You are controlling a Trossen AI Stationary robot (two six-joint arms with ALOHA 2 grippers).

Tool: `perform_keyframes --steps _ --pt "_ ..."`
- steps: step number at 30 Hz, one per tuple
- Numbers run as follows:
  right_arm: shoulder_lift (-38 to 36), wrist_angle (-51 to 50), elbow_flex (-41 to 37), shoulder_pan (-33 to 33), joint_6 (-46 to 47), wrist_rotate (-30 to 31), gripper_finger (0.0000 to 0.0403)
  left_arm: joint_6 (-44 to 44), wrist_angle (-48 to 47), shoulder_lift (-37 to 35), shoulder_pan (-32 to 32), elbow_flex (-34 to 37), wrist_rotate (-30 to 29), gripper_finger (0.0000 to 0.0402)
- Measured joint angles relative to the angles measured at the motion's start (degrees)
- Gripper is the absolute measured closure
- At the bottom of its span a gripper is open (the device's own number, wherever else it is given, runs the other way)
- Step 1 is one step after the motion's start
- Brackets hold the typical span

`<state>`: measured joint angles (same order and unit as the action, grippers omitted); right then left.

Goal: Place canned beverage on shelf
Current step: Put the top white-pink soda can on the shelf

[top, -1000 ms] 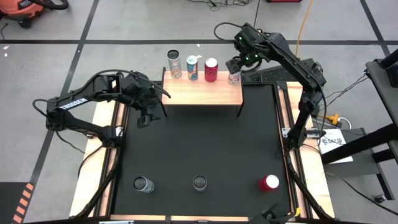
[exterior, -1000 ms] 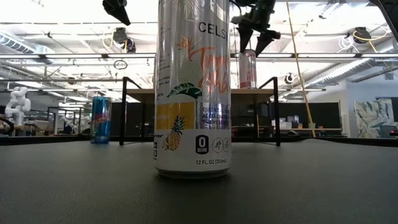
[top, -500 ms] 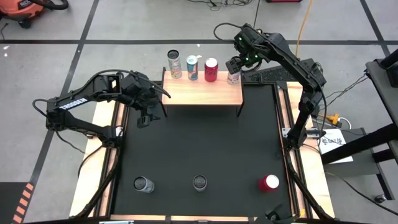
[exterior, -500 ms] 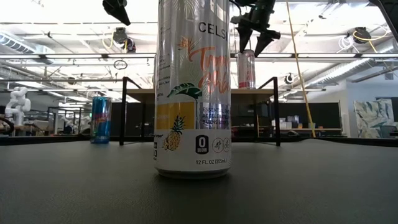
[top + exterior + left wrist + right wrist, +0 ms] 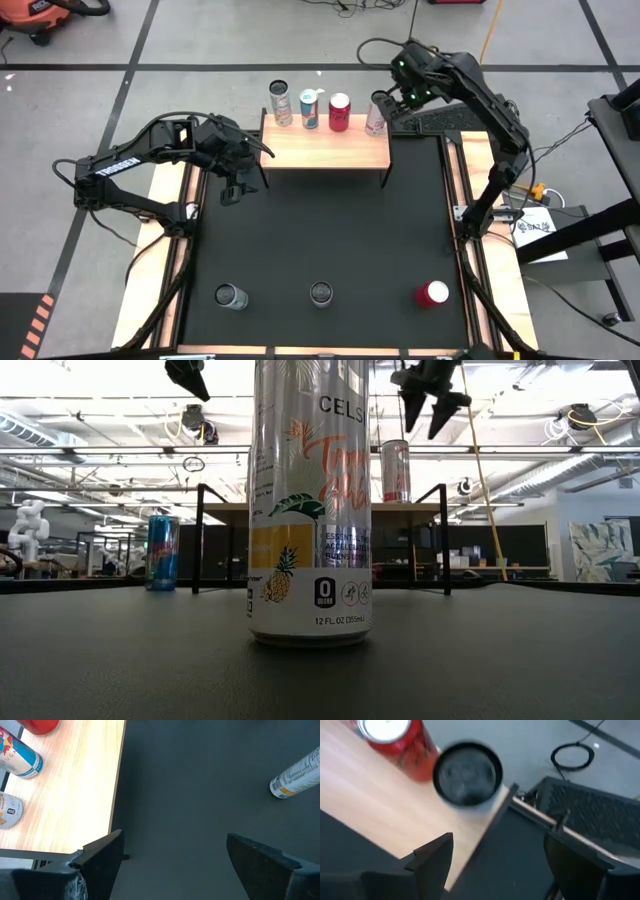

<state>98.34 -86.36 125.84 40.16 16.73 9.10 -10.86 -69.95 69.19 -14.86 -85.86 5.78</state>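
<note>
The shelf (image 5: 325, 150) is a light-wood board on black legs at the mat's far side. Several cans stand upright in a row along its far edge; the rightmost is a silver can (image 5: 377, 113) with a dark top (image 5: 467, 772), next to a red can (image 5: 339, 112). My right gripper (image 5: 398, 98) hangs open above that silver can and to its right, touching nothing; the low view shows its fingers (image 5: 428, 410) clear above the can (image 5: 396, 470). My left gripper (image 5: 232, 190) waits open over the mat beside the shelf's left end (image 5: 100, 795).
Three more cans stand near the mat's near edge: a silver one (image 5: 231, 296), another silver one (image 5: 321, 293), which fills the low view (image 5: 310, 510), and a red one (image 5: 432, 294). The black mat (image 5: 320, 230) between them and the shelf is bare.
My right gripper has risen and drawn off toward the table's right edge, away from the rightmost silver can. That can stays upright on the shelf. The gap between its fingers has stayed the same.
</note>
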Motion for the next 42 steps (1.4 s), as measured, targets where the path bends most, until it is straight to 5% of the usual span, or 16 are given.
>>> perform_keyframes --steps 7,22,42 --pt "0.23 -3.14 -0.73 -0.15 0.53 -1.13 0.0149 0.01 0.00 0.00 -0.01 0.00 0.00 0.0052" --pt "1.95 0.09 -3.56 -0.35 -0.04 0.11 0.0391 0.01 -0.02 0.02 -0.01 0.00 0.02 0.0052" --pt "2.21 4.26 -3.56 2.55 1.92 -0.11 0.0402 -0.03 -0.02 0.00 0.01 0.00 0.02 0.0052"
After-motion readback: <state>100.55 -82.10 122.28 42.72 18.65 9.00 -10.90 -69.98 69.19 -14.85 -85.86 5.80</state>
